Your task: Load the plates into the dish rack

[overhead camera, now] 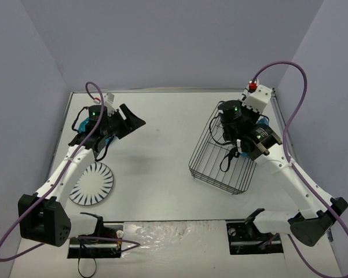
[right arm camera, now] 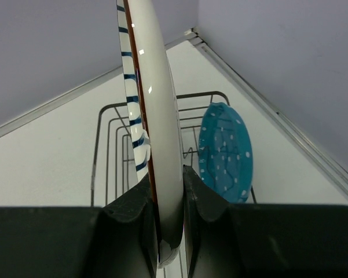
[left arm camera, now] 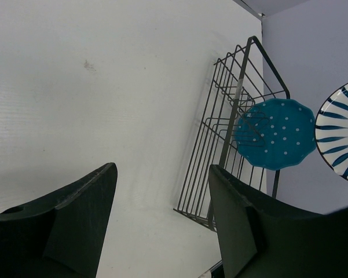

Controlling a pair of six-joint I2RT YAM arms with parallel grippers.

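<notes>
The black wire dish rack [overhead camera: 220, 159] sits right of centre; it also shows in the left wrist view [left arm camera: 231, 116] and the right wrist view [right arm camera: 110, 139]. A teal dotted plate [right arm camera: 226, 153] stands upright inside it [left arm camera: 276, 134]. My right gripper [right arm camera: 171, 191] is shut on a white striped plate [right arm camera: 153, 110], held edge-up over the rack [overhead camera: 252, 145], beside the teal plate. My left gripper [overhead camera: 130, 121] is open and empty above the bare table at the far left [left arm camera: 162, 191]. Another striped plate [overhead camera: 91, 184] lies flat at the near left. A second teal plate [overhead camera: 81, 124] is mostly hidden under my left arm.
Grey walls close the table [overhead camera: 162, 150] on the left, back and right. The right arm's purple cable [overhead camera: 295, 98] loops near the right wall. The arm bases [overhead camera: 98, 240] stand at the near edge.
</notes>
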